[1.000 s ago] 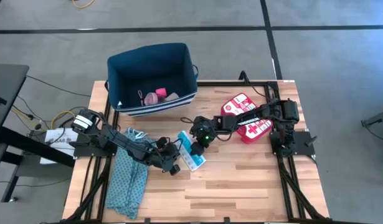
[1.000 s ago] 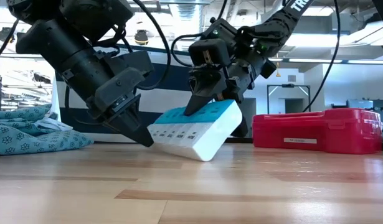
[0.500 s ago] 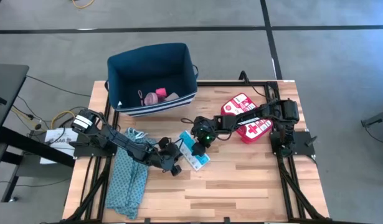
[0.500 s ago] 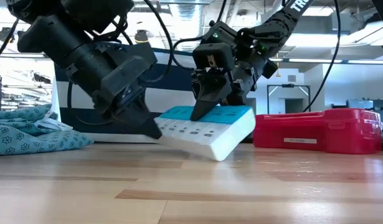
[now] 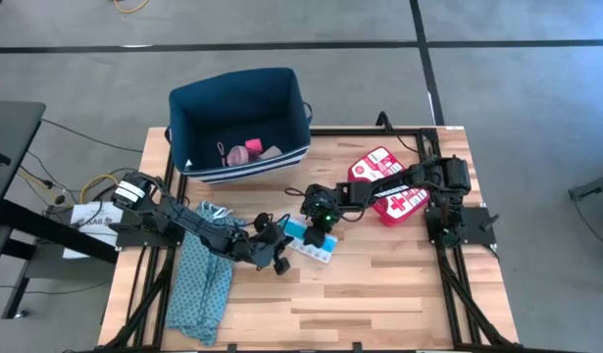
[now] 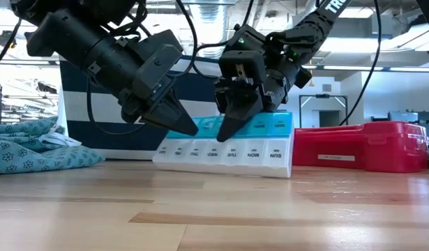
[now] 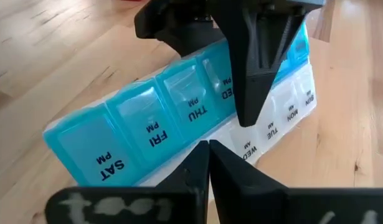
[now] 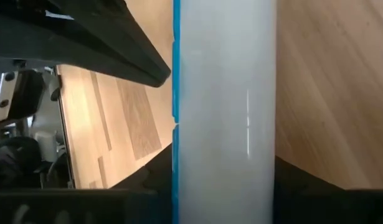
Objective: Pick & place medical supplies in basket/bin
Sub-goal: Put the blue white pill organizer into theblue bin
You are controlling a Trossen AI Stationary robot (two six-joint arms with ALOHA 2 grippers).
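Observation:
The blue pill organizer strip lies on the table's middle, its white row facing the near edge and its teal row on top. My right gripper stands over its middle, shut on it. My left gripper is shut, its tip at the strip's left end. The red first-aid case rests flat at the right. The navy bin stands at the far left edge with pink items inside. My left gripper touches the strip's left end near the SAT and FRI lids with its shut fingertips, coming slanted downward from the table's left. My right gripper pinches the middle of the strip between its two fingers, lying across it, from above pointing down. One finger lies on the white row's near face. The strip's lower long edge sits on the table.
A teal patterned cloth lies at the table's near left, under my left arm. The near half of the table is bare wood. The bin's striped wall stands just beyond the strip.
The pill organizer strip has swung about in my right gripper's hold: it pointed toward the near edge with one end raised, and now lies level with its long side facing the near edge. My left gripper has moved right and up.

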